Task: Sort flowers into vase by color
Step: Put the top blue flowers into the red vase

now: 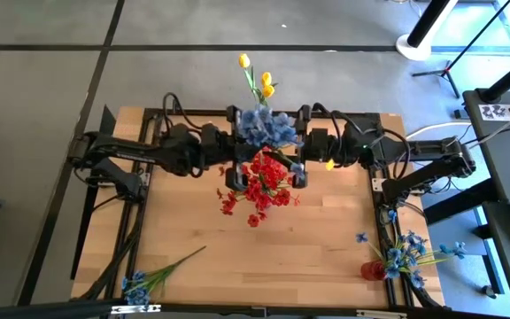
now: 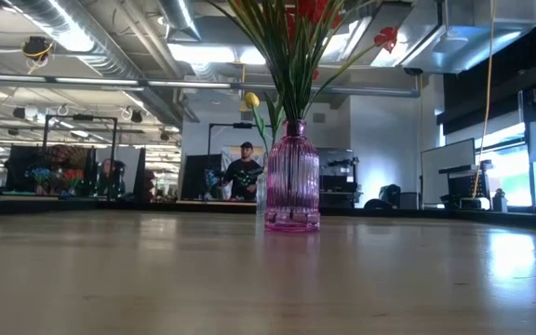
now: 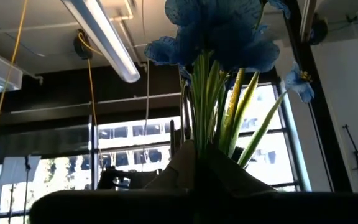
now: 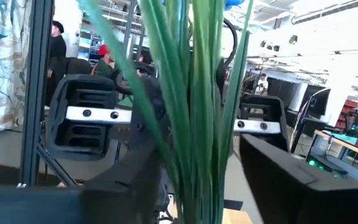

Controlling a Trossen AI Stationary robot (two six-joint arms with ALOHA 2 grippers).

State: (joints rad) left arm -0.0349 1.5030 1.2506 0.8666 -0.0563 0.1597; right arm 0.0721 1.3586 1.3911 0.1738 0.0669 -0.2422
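- From overhead, both arms meet at the back centre of the wooden worktop (image 1: 282, 239), the left hand (image 1: 235, 146) and the right hand (image 1: 301, 146) flanking a dense bunch of flowers.
- The blue cluster (image 1: 267, 127) sits at the back of the bunch, the red spray (image 1: 260, 183) spreads just in front of it, and yellow tulips (image 1: 257, 78) lean out beyond the worktop's far edge.
- Only the level view shows what holds the red stems: a ribbed pink vase (image 2: 292, 177) standing upright on the worktop, green stalks rising from its neck, one yellow tulip head (image 2: 251, 100) beside it.
- The left wrist camera looks up the stalks to the blue blossoms (image 3: 219, 31); the stems appear to pass between the left hand's dark fingers (image 3: 179, 168), which are closed.
- The right wrist camera sees green stems (image 4: 191, 106) close in front and the other arm's hand beyond; the right hand's own fingers are about half open.
- The overhead view alone shows loose flowers: a blue stem (image 1: 153, 277) lying at the near left corner, and a tangle of blue blossoms (image 1: 405, 252) at the near right, beside a small red object (image 1: 372, 270).
- A person (image 2: 243, 172) stands in the room beyond.
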